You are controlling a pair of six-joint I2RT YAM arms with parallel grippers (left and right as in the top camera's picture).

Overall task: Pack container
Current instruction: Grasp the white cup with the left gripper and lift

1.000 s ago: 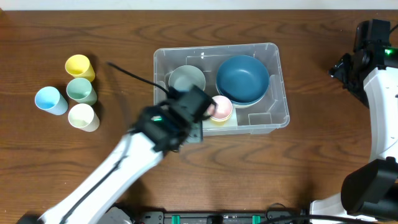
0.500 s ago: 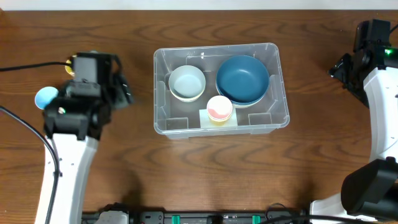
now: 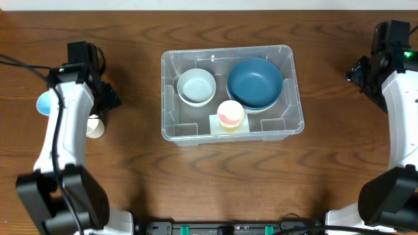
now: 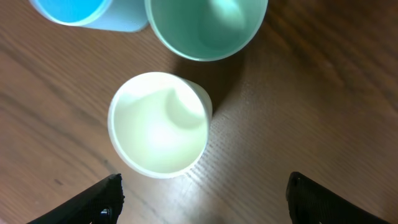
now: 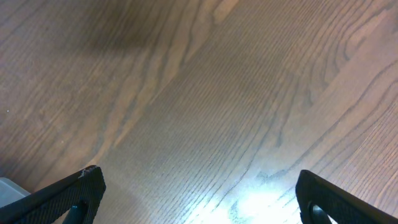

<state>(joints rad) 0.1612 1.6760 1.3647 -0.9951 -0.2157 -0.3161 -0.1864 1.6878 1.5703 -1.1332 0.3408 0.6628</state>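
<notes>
Over at the far left, cups stand loose on the table (image 3: pixel 130 189), so the packing looks only partly done. The left gripper (image 4: pixel 204 186) hangs above them with its fingers spread wide and nothing between them. A cream cup (image 4: pixel 158 124) sits upright just ahead of it, nearer its left finger than its right. A green cup (image 4: pixel 205 25) stands beyond that one and almost touches it, and a blue cup (image 4: pixel 81 12) is further off to the left. From above, the arm covers part of this group, so I cannot say whether more cups wait there. The container (image 3: pixel 287 51) lies well off to that gripper's right, between the two arms. It already holds a pale bowl (image 3: pixel 196 87), a dark blue bowl (image 3: pixel 255 81) and a small pink-and-yellow cup (image 3: pixel 230 114). The cup stands in front of the gap between the bowls. There is bare floor left along its near wall, room enough for more cups by my reckoning. The right gripper (image 5: pixel 199 199) is parked far to the container's right, fingers apart and empty, with only plain wood below it. I judge that at least three cups are yet to go in, and the cream one is best placed for the next pick.
</notes>
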